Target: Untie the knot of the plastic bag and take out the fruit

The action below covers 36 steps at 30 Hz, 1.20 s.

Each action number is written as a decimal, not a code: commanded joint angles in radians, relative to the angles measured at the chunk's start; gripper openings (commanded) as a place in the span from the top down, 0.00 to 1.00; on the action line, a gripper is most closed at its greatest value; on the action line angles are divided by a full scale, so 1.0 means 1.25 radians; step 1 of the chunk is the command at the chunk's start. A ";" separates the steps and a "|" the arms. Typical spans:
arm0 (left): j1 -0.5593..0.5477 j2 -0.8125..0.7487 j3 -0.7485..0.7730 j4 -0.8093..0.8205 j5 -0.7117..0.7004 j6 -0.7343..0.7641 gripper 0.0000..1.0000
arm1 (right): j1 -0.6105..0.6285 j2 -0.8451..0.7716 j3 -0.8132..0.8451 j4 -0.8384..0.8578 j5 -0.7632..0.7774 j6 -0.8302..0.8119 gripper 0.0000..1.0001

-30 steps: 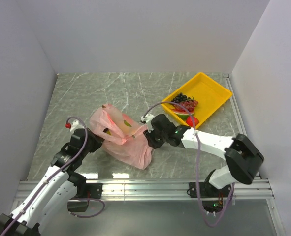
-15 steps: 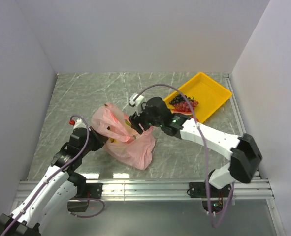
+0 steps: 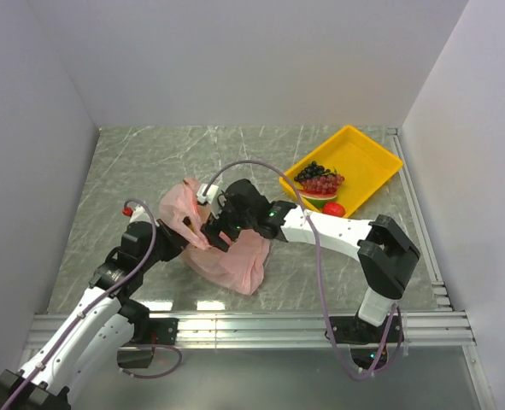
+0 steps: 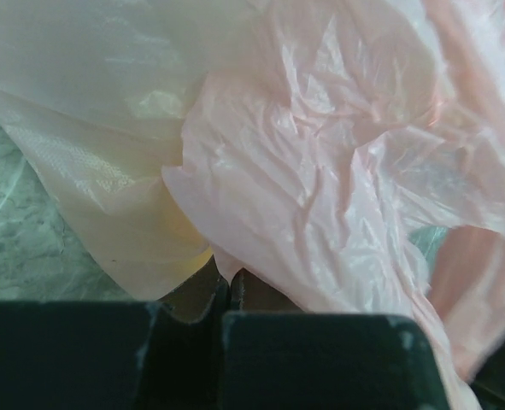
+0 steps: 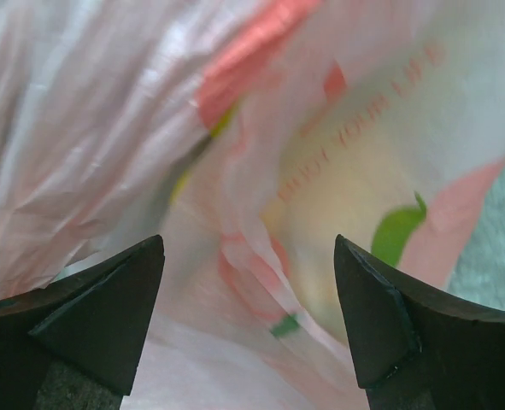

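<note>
We are working on the plastic bag (image 3: 239, 256), which is lying on the tabletop (image 3: 149, 162) between our two hands. Our left hand (image 4: 225, 289) is clenched on a fold of thin plastic at the bag's left side. Our right hand (image 5: 248, 256) is hovering released over the top. The fruit (image 5: 342, 205) is inside, showing yellowish through the plastic. We cannot find the knot. We judge the right hand should be seeking that twisted bunch before closing, then pulling gently.

Your plastic bag (image 3: 239, 260) lies crumpled on the table (image 3: 149, 162), left of centre: pink, translucent, crinkly, red and green print. You see yellowish fruit (image 4: 171, 243) through its wall. Knot lost in folds, can't tell.
</note>
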 commanded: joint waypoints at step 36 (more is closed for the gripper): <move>0.004 -0.107 -0.009 -0.096 -0.077 -0.111 0.81 | -0.226 0.172 0.122 0.003 0.176 0.282 0.58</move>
